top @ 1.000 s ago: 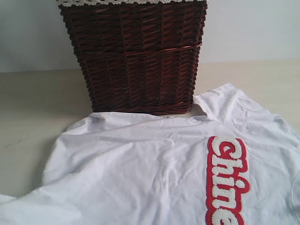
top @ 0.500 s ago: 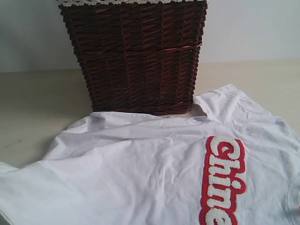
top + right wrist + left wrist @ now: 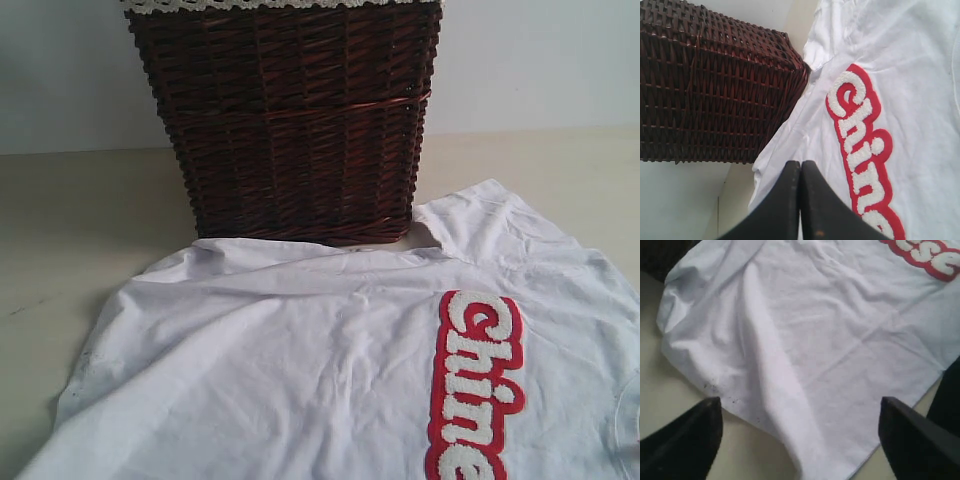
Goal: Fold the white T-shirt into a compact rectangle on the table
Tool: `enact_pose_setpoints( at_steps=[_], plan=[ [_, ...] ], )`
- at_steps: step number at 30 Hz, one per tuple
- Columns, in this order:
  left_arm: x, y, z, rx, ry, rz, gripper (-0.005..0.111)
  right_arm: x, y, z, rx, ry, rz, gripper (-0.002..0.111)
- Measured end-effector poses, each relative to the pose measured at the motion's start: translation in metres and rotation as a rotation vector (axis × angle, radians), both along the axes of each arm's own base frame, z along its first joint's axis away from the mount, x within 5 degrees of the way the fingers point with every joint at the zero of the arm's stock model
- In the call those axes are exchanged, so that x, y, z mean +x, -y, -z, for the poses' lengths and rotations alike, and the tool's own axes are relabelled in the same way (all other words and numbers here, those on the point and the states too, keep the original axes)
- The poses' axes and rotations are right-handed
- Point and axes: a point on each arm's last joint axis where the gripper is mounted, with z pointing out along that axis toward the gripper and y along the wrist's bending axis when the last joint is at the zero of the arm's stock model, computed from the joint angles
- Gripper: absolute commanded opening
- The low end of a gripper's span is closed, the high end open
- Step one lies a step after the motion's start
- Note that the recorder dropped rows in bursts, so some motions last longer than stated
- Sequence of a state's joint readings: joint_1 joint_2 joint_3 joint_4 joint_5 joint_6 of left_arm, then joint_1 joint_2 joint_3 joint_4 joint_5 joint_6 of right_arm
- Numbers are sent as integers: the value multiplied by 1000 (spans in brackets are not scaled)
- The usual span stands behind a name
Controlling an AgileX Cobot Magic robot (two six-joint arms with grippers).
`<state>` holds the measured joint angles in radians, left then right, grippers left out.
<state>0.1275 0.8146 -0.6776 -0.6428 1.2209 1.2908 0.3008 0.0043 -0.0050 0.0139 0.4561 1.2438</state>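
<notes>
Left gripper [image 3: 799,402] hangs over the near left part of the shirt [image 3: 330,380] with its jaws spread wide and nothing between them. The cloth lies loose underneath and is not pinched. Neither gripper shows in the exterior view.

Bare table [image 3: 80,220] takes up the far left. The shirt starts right after it and runs across the table and out of frame at the bottom and right. It lies mostly flat, face up and wrinkled. In the left wrist view a soft ridge runs down it near that edge, and there are a few dark specks by the hem.

Behind the middle stands the basket [image 3: 285,120] with lace trim [image 3: 280,5] along its top. The shirt's far edge is touching its foot, or all but.

The red-edged lettering [image 3: 475,385] sits right of centre and is fully exposed. The right gripper [image 3: 800,167] hovers away from the basket corner, fingers pressed together and holding nothing.

My read on progress is that it's barely begun. The shirt looks laid out, with no clean fold visible. Sleeves, sides and the final halving all seem left to do, and the ridge probably wants smoothing first.
</notes>
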Motion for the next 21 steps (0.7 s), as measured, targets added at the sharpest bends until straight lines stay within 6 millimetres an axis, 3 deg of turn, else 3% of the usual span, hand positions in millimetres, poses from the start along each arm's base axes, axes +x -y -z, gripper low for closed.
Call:
enact_pose_setpoints(
  at_steps=[1, 3, 5, 6, 7, 10, 13, 18, 21],
  plan=[
    [2, -1, 0, 14, 34, 11, 78, 0, 0, 0, 0, 0, 0, 0],
    [22, -7, 1, 51, 137, -54, 57, 0, 0, 0, 0, 0, 0, 0],
    [45, -13, 5, 53, 193, -144, 33, 0, 0, 0, 0, 0, 0, 0],
    [61, -17, 9, 36, 208, -209, 10, 0, 0, 0, 0, 0, 0, 0],
    [85, -21, 20, -27, 194, -317, 1, 0, 0, 0, 0, 0, 0, 0],
    [120, -27, 45, -137, 135, -484, 0, 0, 0, 0, 0, 0, 0, 0],
    [141, -27, 74, -195, 44, -533, 0, 0, 0, 0, 0, 0, 0, 0],
    [158, -12, 122, -156, -46, -392, 0, 0, 0, 0, 0, 0, 0, 0],
    [162, 2, 141, -165, -49, -268, 0, 0, 0, 0, 0, 0, 0, 0]
  ],
)
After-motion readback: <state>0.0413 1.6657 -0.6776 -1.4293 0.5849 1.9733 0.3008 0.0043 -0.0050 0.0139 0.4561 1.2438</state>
